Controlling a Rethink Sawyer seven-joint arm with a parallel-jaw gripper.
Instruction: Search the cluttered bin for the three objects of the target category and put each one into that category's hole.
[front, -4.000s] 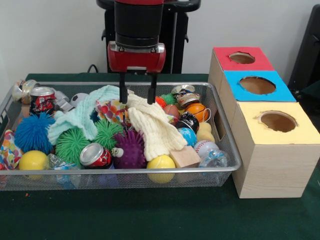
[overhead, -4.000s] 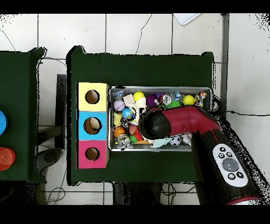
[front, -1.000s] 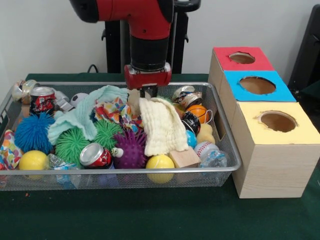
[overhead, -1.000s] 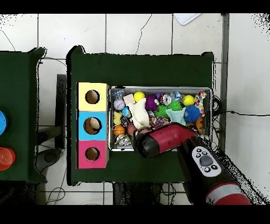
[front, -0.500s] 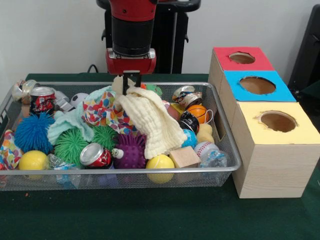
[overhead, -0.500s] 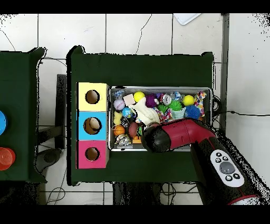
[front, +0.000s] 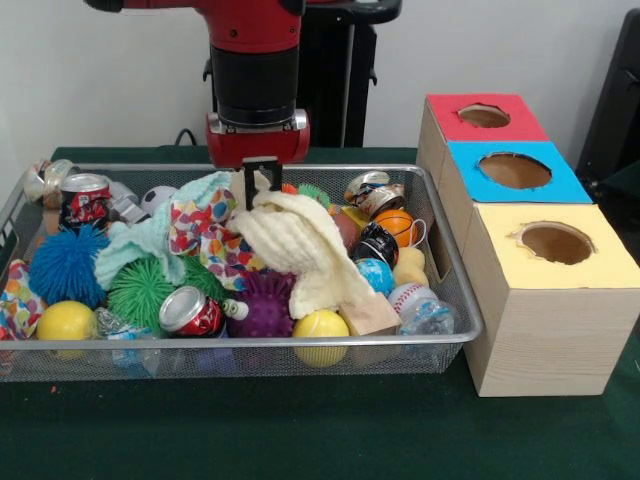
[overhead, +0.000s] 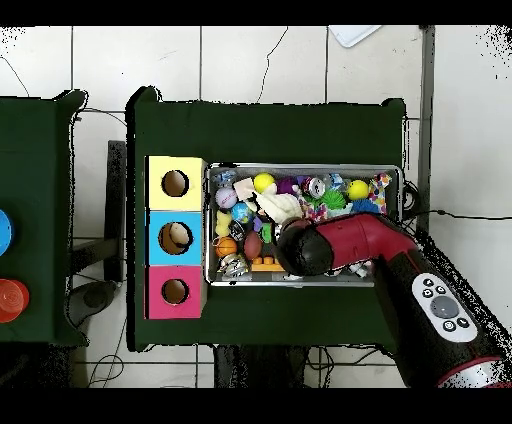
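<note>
The wire bin (front: 455, 300) is packed, so little bare floor shows between the balls, cans and cloths; a cream cloth (front: 300, 250) drapes over the middle and a patterned cloth (front: 205, 225) lies just beside it. The red arm (overhead: 345, 240) hangs over the bin's centre. The three box holes, red (front: 484, 115), blue (front: 515, 170) and yellow (front: 556, 242), stand uncovered, and the green table (front: 300, 425) before the bin is bare.

Front camera sits low and close across the counter (front: 300, 430), facing the tool (front: 262, 185). Overhead camera looks straight down from far above. Both cover the wire bin (front: 455, 300) under the tool and the box (overhead: 175, 237) beside it.
</note>
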